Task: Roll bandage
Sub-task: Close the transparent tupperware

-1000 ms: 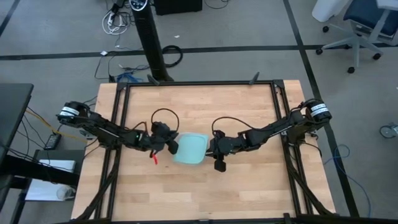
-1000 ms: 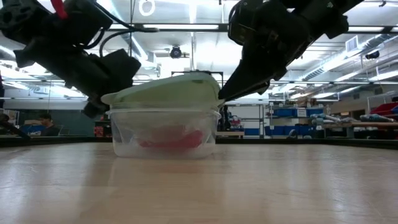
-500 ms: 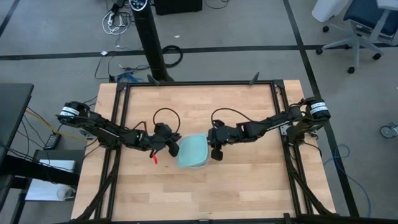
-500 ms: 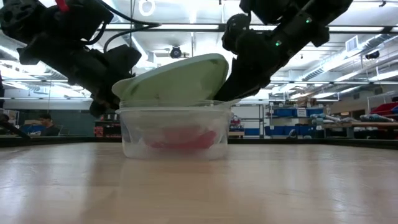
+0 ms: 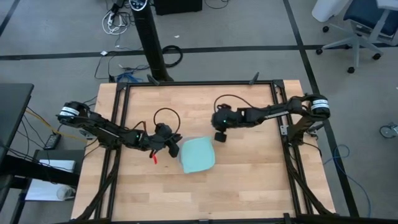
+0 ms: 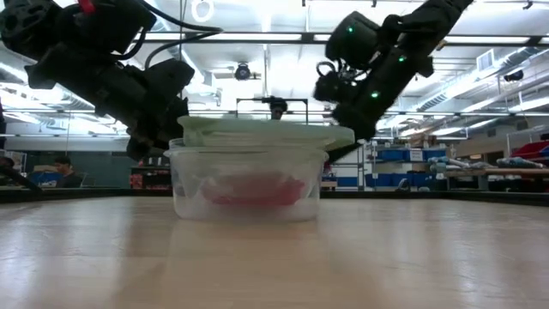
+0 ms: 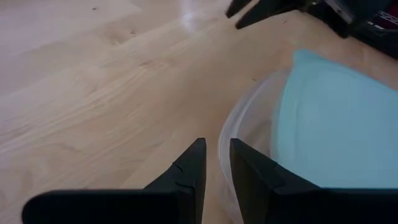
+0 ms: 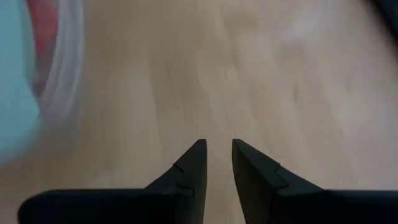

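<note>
A clear plastic container [image 6: 244, 176] stands on the wooden table with the red bandage [image 6: 253, 190] lying inside it. A light-blue lid [image 5: 198, 155] rests roughly level on its rim and overhangs on one side. My left gripper [image 5: 175, 148] is at the container's left side, part open around its rim. My right gripper [image 5: 219, 137] hangs over bare wood beyond the container's far right corner. Its fingers stand slightly apart with nothing between them [image 8: 217, 152]. The right wrist view shows a bit of the bandage [image 8: 46, 31] through the clear wall. My left gripper has the container's clear rim [image 7: 221, 140] in the narrow gap between its two fingers, on the container's left side. One finger [image 7: 252, 174] stands on the inner side and the other on the outer side. The fingers come from the table's left, slanting down. The container's base is on the table.
Black frame rails [image 5: 121, 124] run along the table's left, far and right edges. Bare wood lies in front of the container and behind it. A person [image 6: 62, 167] sits far off in the room behind.
My right gripper had tipped up the lid's right edge, then drew away toward the table's far right. The lid has dropped back and lies nearly level on the container. The container has slid and turned a little toward the near right.
</note>
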`<state>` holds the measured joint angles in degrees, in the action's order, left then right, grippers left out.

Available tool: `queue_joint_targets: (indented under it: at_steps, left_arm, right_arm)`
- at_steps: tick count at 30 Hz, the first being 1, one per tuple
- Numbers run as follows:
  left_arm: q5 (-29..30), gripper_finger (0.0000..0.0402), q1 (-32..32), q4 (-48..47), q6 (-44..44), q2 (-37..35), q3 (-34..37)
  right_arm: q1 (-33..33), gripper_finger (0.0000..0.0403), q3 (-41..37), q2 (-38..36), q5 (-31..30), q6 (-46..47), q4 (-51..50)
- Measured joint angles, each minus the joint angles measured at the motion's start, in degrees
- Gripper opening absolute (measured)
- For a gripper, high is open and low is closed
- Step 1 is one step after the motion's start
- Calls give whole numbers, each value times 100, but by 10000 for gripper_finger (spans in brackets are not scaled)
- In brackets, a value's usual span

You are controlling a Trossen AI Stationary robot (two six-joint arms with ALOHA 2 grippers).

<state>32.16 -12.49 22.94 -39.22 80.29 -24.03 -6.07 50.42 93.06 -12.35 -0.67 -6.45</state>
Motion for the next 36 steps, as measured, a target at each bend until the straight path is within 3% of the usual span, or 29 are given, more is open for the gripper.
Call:
queue_joint_targets:
  at_steps: [5, 8, 10, 12, 14, 18, 21, 27, 33, 36]
  left_arm:
    - [-35, 76, 0, -4, 0, 0, 0]
    - [-37, 76, 0, -21, 0, 0, 0]
    - [-37, 76, 0, -17, 0, 0, 2]
    - [-37, 76, 0, -19, -1, 0, 2]
    - [-41, 76, 0, -26, -2, 0, 2]
    - [-50, 76, 0, -10, -4, 0, 2]
    - [1, 76, 0, 17, -30, 0, 4]
    - [39, 76, 0, 202, -46, 0, 4]
    - [3, 76, -2, 287, -159, 0, 4]
    - [-34, 76, -17, 270, -160, 0, 4]
  right_arm:
    - [305, 74, 1, -436, 1011, 1101, -1462]
    - [898, 74, 1, -478, 1637, 1723, -1561]
    - [1371, 74, 1, -430, 1671, 1960, -1267]
    - [1872, 74, 1, -420, 1102, 2038, -1097]
    - [2382, 74, 1, -423, 68, 1906, -1109]
    - [3378, 74, -1, -361, -1761, 1009, -880]
    - [3936, 75, -3, -272, -2758, 11, -529]
    - [4295, 86, 128, 329, -3437, -1465, 222]
    - [4266, 113, 746, 1083, -3831, -2315, 16]
    - [4302, 129, 1037, 1269, -3886, -2235, -442]
